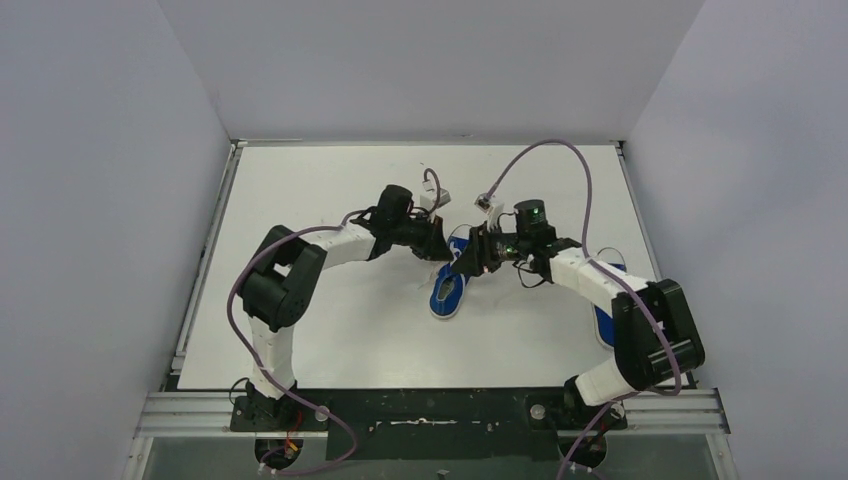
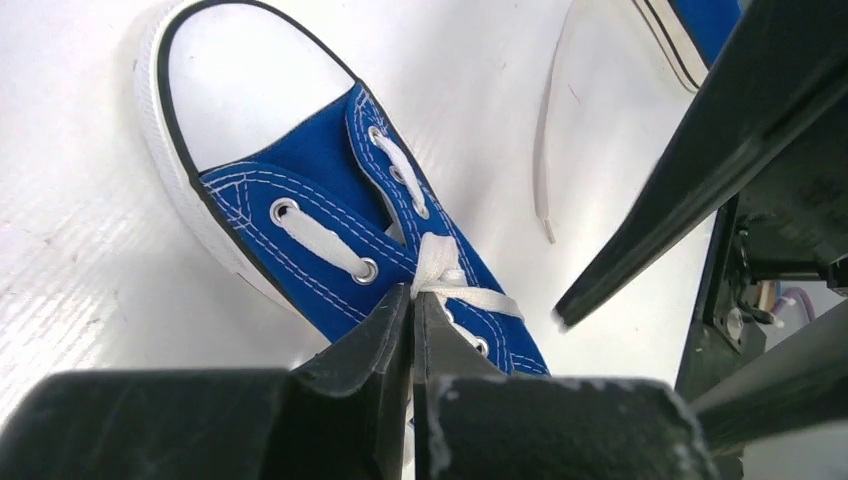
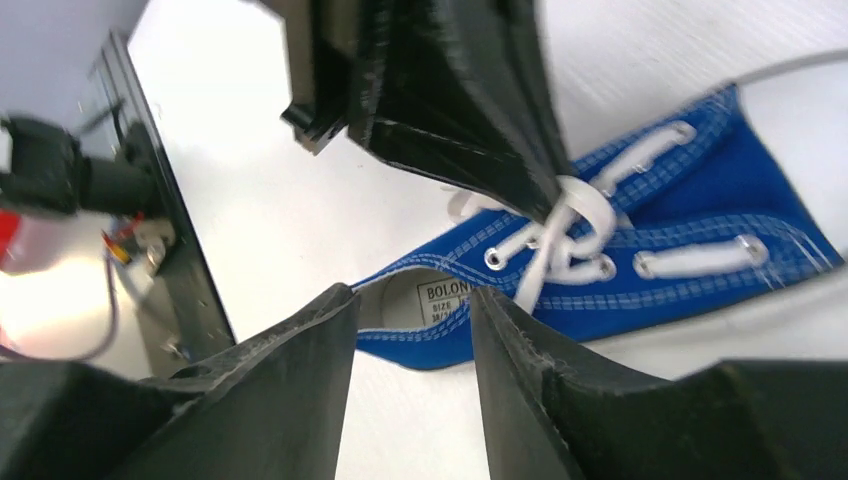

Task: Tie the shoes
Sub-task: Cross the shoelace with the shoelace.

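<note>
One blue sneaker (image 1: pixel 446 292) with a white toe cap lies mid-table, also seen in the left wrist view (image 2: pixel 318 170) and the right wrist view (image 3: pixel 720 215). My left gripper (image 2: pixel 413 292) is shut on its white lace (image 2: pixel 436 262) right at the crossing over the tongue; it shows from above (image 1: pixel 437 248). My right gripper (image 3: pixel 410 300) is open and empty, hovering just above the shoe's heel opening, close beside the left one (image 1: pixel 470 262). A loose lace end (image 2: pixel 545 160) trails on the table. The second sneaker (image 1: pixel 604 322) lies to the right, mostly hidden under my right arm.
The white table (image 1: pixel 330 190) is walled by grey panels on three sides, with a metal rail (image 1: pixel 430 410) along the near edge. The right gripper's finger (image 2: pixel 700 160) crosses the left wrist view close to the shoe. Purple cables (image 1: pixel 560 150) loop above both arms.
</note>
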Action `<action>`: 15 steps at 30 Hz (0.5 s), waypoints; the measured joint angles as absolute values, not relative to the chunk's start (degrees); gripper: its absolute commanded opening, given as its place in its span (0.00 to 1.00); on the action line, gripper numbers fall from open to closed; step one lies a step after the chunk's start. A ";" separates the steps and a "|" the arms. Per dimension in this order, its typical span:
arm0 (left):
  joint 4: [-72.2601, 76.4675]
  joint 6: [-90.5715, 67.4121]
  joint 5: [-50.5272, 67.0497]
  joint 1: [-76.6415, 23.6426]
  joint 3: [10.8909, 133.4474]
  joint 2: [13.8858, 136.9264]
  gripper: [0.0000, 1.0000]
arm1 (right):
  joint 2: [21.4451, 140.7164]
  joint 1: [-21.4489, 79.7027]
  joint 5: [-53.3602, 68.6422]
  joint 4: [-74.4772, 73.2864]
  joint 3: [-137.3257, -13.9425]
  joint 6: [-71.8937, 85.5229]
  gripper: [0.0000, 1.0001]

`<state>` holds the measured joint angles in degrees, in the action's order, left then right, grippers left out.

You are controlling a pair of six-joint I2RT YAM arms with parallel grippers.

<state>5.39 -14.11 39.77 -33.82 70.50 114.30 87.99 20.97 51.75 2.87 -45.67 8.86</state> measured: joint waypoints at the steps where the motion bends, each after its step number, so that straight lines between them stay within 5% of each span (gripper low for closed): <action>1: 7.07 -14.39 39.20 -33.78 69.69 113.91 0.00 | 86.39 20.27 50.96 0.10 -46.28 10.87 0.47; 8: 14.87 -14.46 37.06 -33.67 65.17 111.94 0.00 | 85.89 15.03 40.86 -12.69 -55.86 20.69 0.39; 15: 16.99 -12.95 36.34 -33.69 64.14 111.68 0.00 | 99.02 14.98 39.42 -17.12 -67.99 24.86 0.30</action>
<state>16.99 -12.95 36.34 -33.69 64.14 111.68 99.02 14.98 39.42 -17.12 -67.99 24.86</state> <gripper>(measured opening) 0.007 0.321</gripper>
